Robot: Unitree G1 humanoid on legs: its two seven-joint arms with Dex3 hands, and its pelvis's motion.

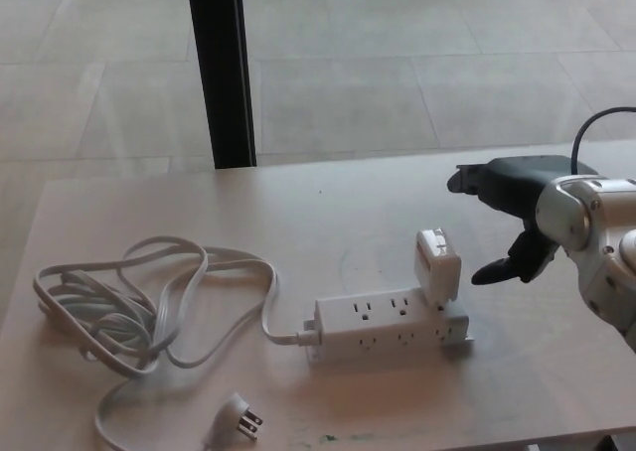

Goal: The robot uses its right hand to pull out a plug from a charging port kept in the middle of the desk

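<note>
Right robot hand (pixel 507 227) spread, empty, just right of the plug (pixel 436 266) in the power strip.

A pale wooden desk (pixel 298 223) with a matt, faintly scuffed top carries a white power strip of smooth moulded plastic (pixel 388 324), its casing showing a soft sheen. A white, boxy plastic plug adapter (pixel 437 265) standing in the strip looks slightly glossier on its upper face. The strip's light grey cord (pixel 149 302), apparently rubbery and matt, lies in loops and ends in a grey plug with bare metal prongs (pixel 237 417). The robot's right hand (pixel 512 223) is matt black plastic; the wrist behind it has a smooth, silvery satin shell. Beyond, a black post (pixel 221 69) looks matt, over dull beige floor tiles (pixel 417 64).
</note>
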